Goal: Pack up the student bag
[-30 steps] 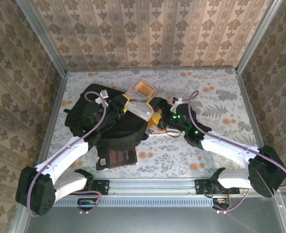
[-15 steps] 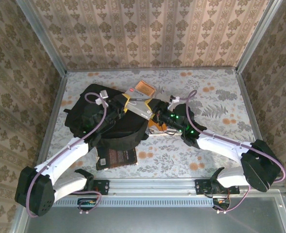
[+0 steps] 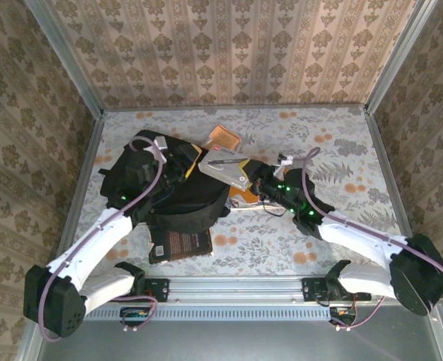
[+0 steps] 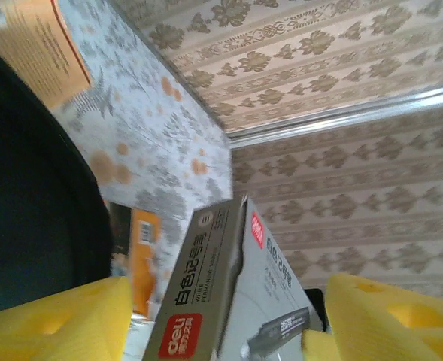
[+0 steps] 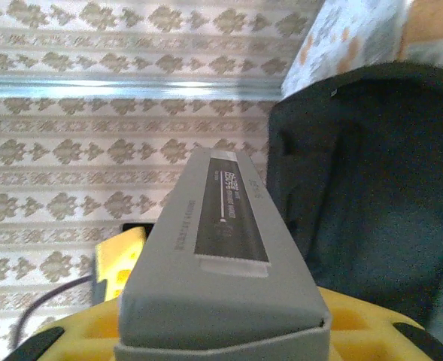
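Floral table [image 3: 341, 150] | right gripper [image 3: 254, 180] clamps grey box [image 3: 225, 167] | left gripper [image 3: 185, 159] open (student bag [image 3: 114, 184] partly hidden)

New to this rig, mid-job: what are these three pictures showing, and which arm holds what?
Two robot arms, bolted side by side, each end in a two-finger gripper. The overhead picture looks down from behind them; the other two come from cameras on the wrists. On the floral table lie the black student bag, a dark book and an orange book. The right gripper clamps a grey box; the left gripper stands open above the bag.
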